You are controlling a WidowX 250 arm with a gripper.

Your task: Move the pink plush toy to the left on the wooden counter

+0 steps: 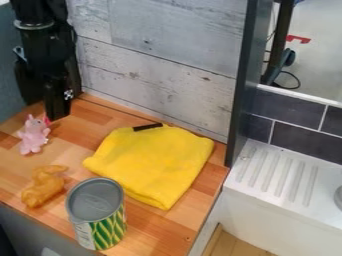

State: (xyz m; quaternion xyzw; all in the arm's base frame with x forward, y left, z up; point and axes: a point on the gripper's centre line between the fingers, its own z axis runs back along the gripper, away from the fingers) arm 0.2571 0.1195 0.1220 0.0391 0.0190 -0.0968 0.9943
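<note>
Fingers (57,107) low over the bench (77,137), open or closed impossible to tell, a pink toy pig (32,136) just beside, toward the view's lower left.

Bare table (158,224) between yellow cloth (150,162) and pink toy (33,135); second gap below cloth, right of can. Upright can (97,215) blocks cloth's lower left side, orange toy (43,187) left of cloth. Plank wall (153,65) behind cloth, dark panel (242,95) to its right.
</note>
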